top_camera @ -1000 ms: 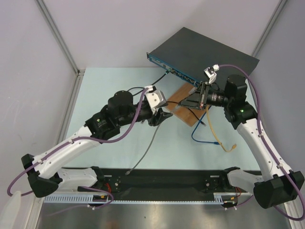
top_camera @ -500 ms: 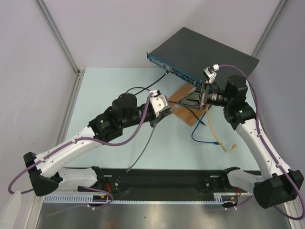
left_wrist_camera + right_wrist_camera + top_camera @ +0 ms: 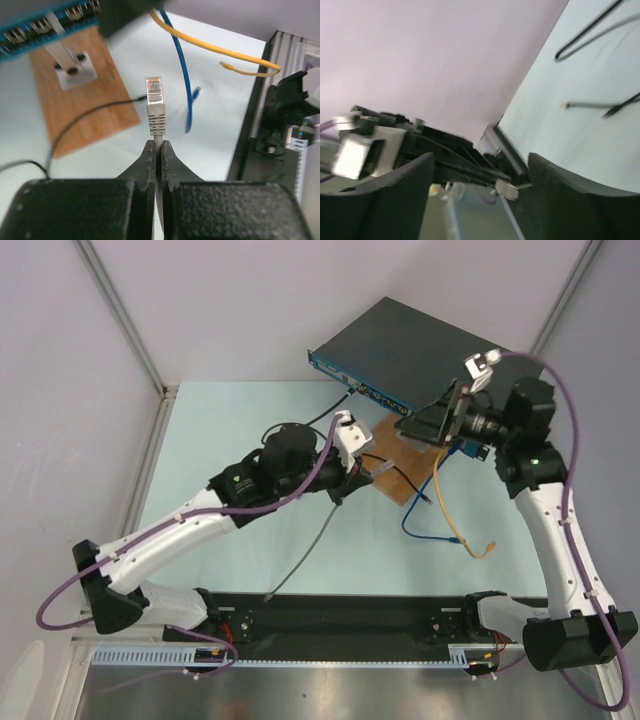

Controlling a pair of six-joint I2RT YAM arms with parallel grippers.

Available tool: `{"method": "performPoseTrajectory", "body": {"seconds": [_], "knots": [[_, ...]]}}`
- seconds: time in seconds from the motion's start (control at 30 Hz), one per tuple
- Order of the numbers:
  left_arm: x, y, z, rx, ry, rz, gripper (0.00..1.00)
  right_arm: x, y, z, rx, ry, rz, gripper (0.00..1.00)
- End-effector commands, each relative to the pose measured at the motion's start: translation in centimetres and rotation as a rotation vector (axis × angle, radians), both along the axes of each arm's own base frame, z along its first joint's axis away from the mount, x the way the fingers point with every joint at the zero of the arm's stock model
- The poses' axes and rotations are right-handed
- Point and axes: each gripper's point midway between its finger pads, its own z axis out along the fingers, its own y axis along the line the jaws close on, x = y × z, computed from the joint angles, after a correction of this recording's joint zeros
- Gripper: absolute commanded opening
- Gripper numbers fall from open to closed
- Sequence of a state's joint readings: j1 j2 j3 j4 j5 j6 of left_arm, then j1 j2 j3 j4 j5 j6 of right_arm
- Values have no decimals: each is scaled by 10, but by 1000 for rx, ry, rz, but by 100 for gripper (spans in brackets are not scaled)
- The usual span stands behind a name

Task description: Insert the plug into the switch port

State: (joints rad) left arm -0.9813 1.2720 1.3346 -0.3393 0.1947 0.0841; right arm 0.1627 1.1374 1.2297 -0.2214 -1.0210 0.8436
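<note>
Left pincer (image 3: 156, 150) clamped shut on grey cable (image 3: 158, 138) just behind the plug (image 3: 155, 95). The plug is a clear-tipped RJ45 with a grey boot; it sticks straight out past the fingertips, in the air above the table (image 3: 230, 410), near the switch front but not in a port. In the top view the left pincer (image 3: 362, 466) sits at the near-left edge of the wooden board (image 3: 398, 486). Wooden board (image 3: 85, 112) carries a small white bracket (image 3: 75, 70); a black cable (image 3: 85, 120) crosses it. Switch (image 3: 430, 340) at the far side of the table, raised and tilted, teal port row (image 3: 45, 25) facing the arms. Right pincer (image 3: 480, 160) has its fingers spread wide with nothing between them; it hangs just in front of the switch's front face (image 3: 420, 425). Blue cable (image 3: 415, 530) and yellow cable (image 3: 465, 540) hang from the switch, right of the board.
</note>
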Motion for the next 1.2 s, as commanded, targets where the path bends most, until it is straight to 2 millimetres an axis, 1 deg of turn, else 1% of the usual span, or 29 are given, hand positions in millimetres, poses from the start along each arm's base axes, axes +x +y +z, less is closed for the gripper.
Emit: {"method": "performPoseTrajectory", "body": {"seconds": [0.0,0.03,0.07,0.1,0.13,0.17,0.2,0.23,0.27,0.3,0.33,0.37,0.4,0.43,0.47,0.5,0.53,0.57,0.63,0.67,0.7,0.73,0.77,0.8,0.83,0.87,0.9,0.93,1.17], "knots": [[-2,-8,-4,-10,227,91,0,8,-28,45,-66,-214,-116,85],[5,-13,-14,9,274,137,0,19,-45,49,-98,-252,-190,86],[11,-18,-4,-13,279,167,1,20,-50,47,-114,-234,-215,87],[18,-21,-2,-19,285,210,0,24,-65,55,-133,-261,-278,89],[18,-26,-4,-7,310,230,0,35,-88,55,-174,-277,-376,90],[29,-39,-1,-7,310,260,0,37,-99,49,-199,-250,-421,91],[36,-42,0,-12,322,311,0,38,-112,50,-220,-256,-480,92],[38,-48,-6,14,335,333,0,42,-133,48,-241,-247,-552,93],[43,-54,9,-16,327,346,0,42,-145,42,-267,-231,-593,93],[52,-64,-6,12,339,370,0,42,-155,39,-283,-217,-630,94],[54,-70,-5,9,340,373,0,42,-164,36,-300,-208,-663,95],[58,-75,6,-14,331,370,0,41,-181,29,-322,-180,-714,95],[63,-86,-8,15,340,371,0,40,-188,25,-332,-165,-734,95],[65,-90,-9,19,339,372,0,39,-194,22,-340,-151,-754,95],[68,-94,-2,0,334,374,0,38,-204,16,-350,-124,-784,95],[70,-98,-3,-2,332,373,0,38,-209,13,-352,-111,-797,95],[73,-104,-9,6,329,374,0,38,-213,9,-352,-94,-809,95],[75,-107,-4,-3,318,376,0,39,-216,2,-348,-67,-813,95],[78,-113,-8,3,304,379,0,41,-224,-8,-334,-20,-832,95],[79,-116,-5,-4,296,378,0,44,-227,-19,-323,12,-833,95],[80,-117,-5,-5,292,380,0,46,-230,-25,-310,37,-837,95],[81,-120,-9,3,285,382,0,47,-229,-29,-281,65,-834,95],[83,-122,-8,-3,284,385,0,50,-231,-31,-265,64,-833,95],[82,-123,-8,-2,284,380,0,51,-229,-39,-243,88,-819,95],[82,-125,-8,-3,284,376,0,52,-229,-43,-222,109,-821,95],[81,-126,-9,-3,285,373,0,54,-229,-42,-212,98,-819,95],[81,-127,-8,-6,288,371,0,55,-228,-48,-199,111,-810,95],[80,-128,-8,-6,290,366,0,56,-228,-47,-188,107,-813,94],[76,-133,-8,-7,292,350,0,64,-218,-53,-122,112,-765,85]]}}
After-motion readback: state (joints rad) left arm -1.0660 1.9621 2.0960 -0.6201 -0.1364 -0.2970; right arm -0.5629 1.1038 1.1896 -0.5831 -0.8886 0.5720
